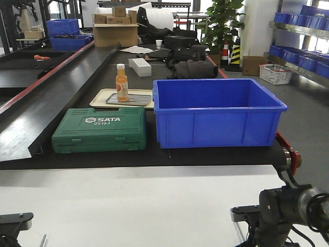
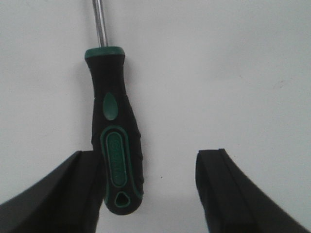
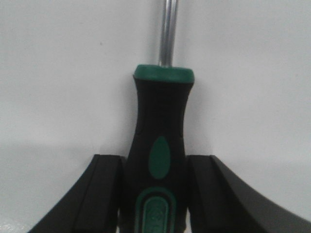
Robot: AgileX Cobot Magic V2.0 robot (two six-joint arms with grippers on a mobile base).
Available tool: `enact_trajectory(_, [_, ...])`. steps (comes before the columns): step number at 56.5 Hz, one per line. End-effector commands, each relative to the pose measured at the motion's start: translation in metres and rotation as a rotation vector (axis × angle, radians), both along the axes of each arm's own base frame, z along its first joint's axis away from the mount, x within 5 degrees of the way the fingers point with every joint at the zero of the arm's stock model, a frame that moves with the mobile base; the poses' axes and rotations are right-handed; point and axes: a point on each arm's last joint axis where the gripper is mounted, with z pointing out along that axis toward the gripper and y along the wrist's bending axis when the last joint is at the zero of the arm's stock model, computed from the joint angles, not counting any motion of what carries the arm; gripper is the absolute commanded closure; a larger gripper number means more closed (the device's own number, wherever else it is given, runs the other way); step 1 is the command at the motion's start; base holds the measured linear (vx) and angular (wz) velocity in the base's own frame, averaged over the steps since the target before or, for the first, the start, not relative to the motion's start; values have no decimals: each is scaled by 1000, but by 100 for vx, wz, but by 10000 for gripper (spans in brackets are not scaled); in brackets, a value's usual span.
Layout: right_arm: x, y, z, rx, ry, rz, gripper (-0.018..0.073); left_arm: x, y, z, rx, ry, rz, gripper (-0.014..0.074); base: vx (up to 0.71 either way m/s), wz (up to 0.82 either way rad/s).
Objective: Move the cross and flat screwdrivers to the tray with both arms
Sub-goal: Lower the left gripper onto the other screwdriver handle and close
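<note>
Screwdriver (image 3: 160, 111) clamped in right gripper (image 3: 155, 167) | left gripper (image 2: 150, 165) apart around second screwdriver (image 2: 116, 145) | front view alone shows tray (image 1: 100, 99)

big blue bin (image 1: 218, 116) on the right | green SATA case (image 1: 100, 129) just left of it | orange bottle (image 1: 122, 82) behind the case | plant (image 1: 223, 20) way back

Left gripper (image 2: 148, 156): fingers spread wide, angled down toward the surface. Right gripper (image 3: 154, 162): fingers pressed against both sides of a screwdriver handle (image 3: 160, 121). Front view: right arm (image 1: 288, 206) low at bottom edge; left arm (image 1: 14, 222) barely in frame.
</note>
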Motion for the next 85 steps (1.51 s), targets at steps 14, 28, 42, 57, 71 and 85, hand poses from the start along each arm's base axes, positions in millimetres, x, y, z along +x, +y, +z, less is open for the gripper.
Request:
enact_trajectory(14, [5,3,14,29,-59,-13,567,6,-1,16,-10,-93,25,68,0,0])
enact_trajectory(28, [4,3,14,28,-55,-13,567,7,2,16,26,-106,31,68,0,0])
enact_trajectory(42, [5,3,14,28,-57,-13,567,9,3,9,36,-84,44,68,0,0])
enact_trajectory(57, [5,3,14,29,-61,-13,567,12,2,-24,47,27,43,73,0,0])
enact_trajectory(71, [5,3,14,30,-65,-13,567,18,2,-34,47,9,46,73,0,0])
enact_trajectory(85, [5,3,14,30,-66,-13,567,19,2,-44,50,31,45,73,0,0])
